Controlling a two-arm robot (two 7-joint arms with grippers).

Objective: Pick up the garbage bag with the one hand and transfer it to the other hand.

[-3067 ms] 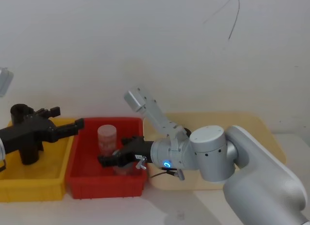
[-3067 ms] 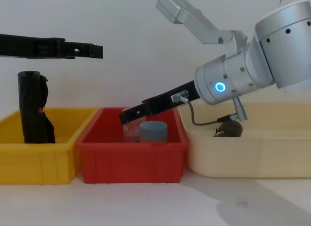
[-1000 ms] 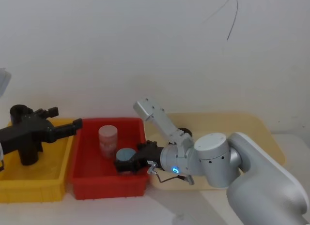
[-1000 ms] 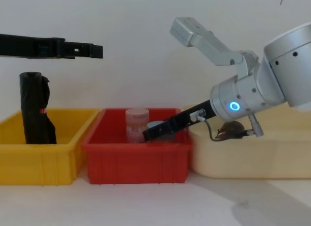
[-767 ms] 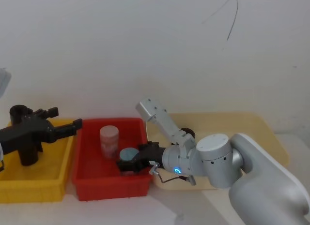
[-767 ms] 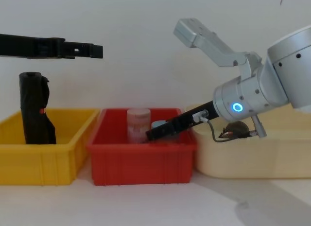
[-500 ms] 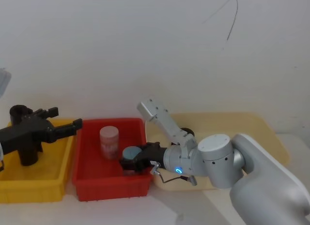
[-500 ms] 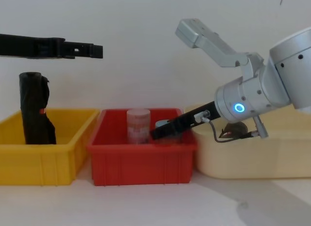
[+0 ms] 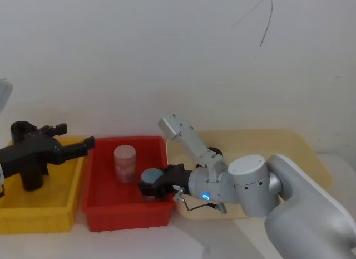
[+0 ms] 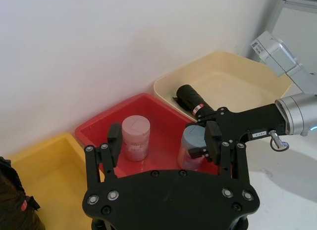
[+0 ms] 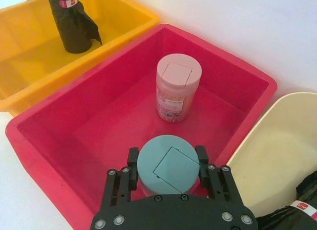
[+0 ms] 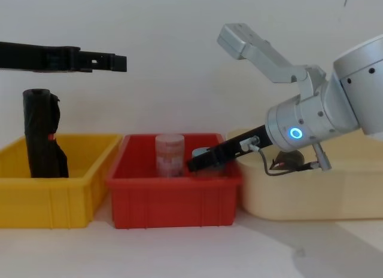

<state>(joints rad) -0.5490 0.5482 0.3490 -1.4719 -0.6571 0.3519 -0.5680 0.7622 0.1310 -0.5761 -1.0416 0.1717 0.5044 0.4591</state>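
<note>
The garbage bag (image 10: 194,101) lies in the cream bin (image 10: 233,74), untouched. Beside it, the right tool (image 11: 167,171) is clamped on a blue-lidded jar (image 11: 168,168) in the red bin (image 11: 237,89). The left tool (image 10: 164,145) hovers above with fingers apart

Three bins (image 9: 125,217) side by side; two jars (image 11: 178,86) in the middle one.

Three bins: one yellow bin (image 9: 39,217), one red bin (image 9: 111,214), one cream bin (image 9: 300,153). Two jars: a pink-lidded jar (image 9: 125,163), a blue-lidded jar (image 11: 167,164). Two black bag rolls: one (image 12: 40,131), another (image 10: 195,102).
</note>
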